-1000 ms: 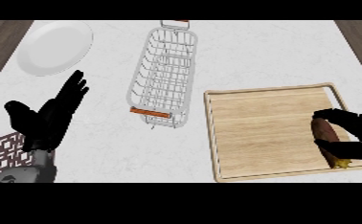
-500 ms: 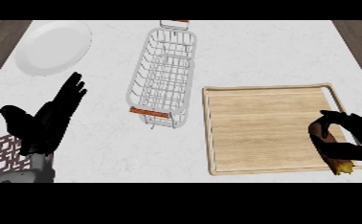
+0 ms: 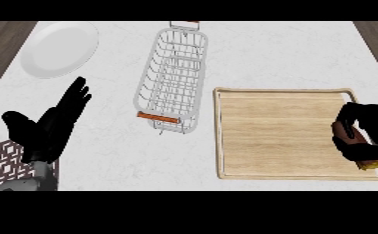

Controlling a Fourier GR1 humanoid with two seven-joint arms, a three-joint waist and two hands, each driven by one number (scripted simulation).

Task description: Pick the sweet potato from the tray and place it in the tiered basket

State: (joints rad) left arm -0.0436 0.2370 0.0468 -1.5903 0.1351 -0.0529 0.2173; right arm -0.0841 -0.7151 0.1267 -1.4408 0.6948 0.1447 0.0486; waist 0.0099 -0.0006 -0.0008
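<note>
The wooden tray (image 3: 280,133) lies at the right of the counter. At its right edge my right hand (image 3: 359,133) is curled round the brownish sweet potato (image 3: 344,131), of which only a small part shows between the fingers; a yellowish bit peeks out below the hand. The wire tiered basket (image 3: 171,80) stands left of the tray, near the middle of the counter, with orange handles at both ends. My left hand (image 3: 53,123) rests open at the lower left, fingers pointing up, apart from everything.
A white plate (image 3: 59,48) lies at the far left corner of the pale marble counter. The counter's dark edges show at the upper left and upper right.
My right hand has drawn slightly right along the tray's right edge and closed further round the sweet potato. The left hand sank a little lower.
</note>
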